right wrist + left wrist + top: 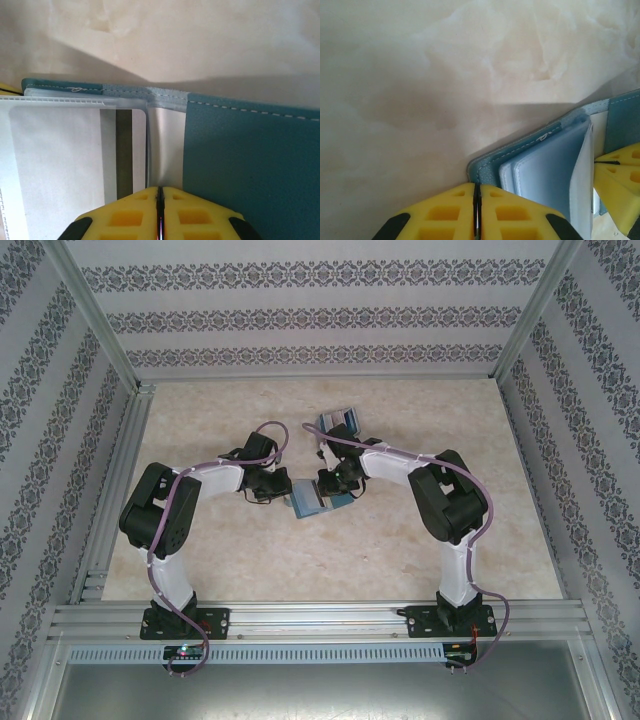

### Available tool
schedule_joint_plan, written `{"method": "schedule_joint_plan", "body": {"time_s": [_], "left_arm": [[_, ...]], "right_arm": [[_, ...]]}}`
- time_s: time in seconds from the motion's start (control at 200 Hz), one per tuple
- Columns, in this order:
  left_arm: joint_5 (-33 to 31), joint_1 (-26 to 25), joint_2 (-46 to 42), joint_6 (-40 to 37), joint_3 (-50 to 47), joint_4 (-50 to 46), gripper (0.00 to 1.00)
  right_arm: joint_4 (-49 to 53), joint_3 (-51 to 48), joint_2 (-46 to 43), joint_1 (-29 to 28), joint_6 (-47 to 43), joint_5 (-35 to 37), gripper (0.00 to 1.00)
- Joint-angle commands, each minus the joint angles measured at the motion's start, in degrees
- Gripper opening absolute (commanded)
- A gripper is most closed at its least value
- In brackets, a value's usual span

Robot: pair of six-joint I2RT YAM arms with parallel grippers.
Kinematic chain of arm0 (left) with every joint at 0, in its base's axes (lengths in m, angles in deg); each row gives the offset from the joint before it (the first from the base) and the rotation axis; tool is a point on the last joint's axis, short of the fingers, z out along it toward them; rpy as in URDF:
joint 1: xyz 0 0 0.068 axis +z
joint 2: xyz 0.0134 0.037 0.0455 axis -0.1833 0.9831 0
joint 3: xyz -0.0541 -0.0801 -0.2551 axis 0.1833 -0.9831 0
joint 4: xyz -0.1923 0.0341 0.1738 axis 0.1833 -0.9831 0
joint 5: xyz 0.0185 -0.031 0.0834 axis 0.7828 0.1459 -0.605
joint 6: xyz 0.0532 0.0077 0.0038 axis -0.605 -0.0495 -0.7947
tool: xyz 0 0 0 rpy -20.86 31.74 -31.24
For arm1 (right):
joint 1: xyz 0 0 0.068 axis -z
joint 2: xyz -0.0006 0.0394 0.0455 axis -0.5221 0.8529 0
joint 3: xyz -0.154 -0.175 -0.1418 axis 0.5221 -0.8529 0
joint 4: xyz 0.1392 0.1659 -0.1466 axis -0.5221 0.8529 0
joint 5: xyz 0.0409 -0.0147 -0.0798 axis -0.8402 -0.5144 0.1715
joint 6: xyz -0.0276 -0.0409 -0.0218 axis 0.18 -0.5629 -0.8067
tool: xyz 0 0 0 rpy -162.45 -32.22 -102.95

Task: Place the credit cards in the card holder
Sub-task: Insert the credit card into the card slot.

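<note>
Evidently the card holder (312, 503) is open at mid-table between the two arms, and by its shadow it seems raised off the table (430, 560); it looks light and floppy, a soft stitched teal cover (250, 165) around thin clear sleeves (60, 150) that are likely to sag and slide, so I judge the firmer stitched edge the best place to hold it, keeping a sleeve mouth free. The left gripper (477, 212) has its fingers pressed together on the cover's corner; the right gripper (160, 212) has its fingers together over the middle of the open holder beside the fold, and whether a sleeve is nipped there I cannot tell. The credit cards (338, 421) stand in a small open box farther back, apart from the holder; thin, stiff and probably slick, standing up, they should be hard to lift except by an upper edge. In the way: both grippers crowd the holder, and the right arm's wrist is just beside the box.
</note>
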Motion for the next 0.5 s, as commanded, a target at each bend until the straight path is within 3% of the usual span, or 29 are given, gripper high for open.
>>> {"method": "schedule_joint_plan", "body": {"time_s": [0.0,0.235,0.495], "left_arm": [[2.6,-0.8,-1.7,0.0,2.6,-2.3,0.14],[0.6,-0.9,-8.0,-1.7,6.3,-8.8,0.30],[4.9,-1.0,-10.4,1.2,5.2,-14.5,0.40]], "right_arm": [[-0.4,-2.2,-0.4,-0.6,0.8,-2.0,0.12],[-2.0,-3.1,0.6,-0.2,1.6,-2.2,0.12],[-2.9,-3.9,0.8,0.2,2.6,-2.4,0.12]]}}
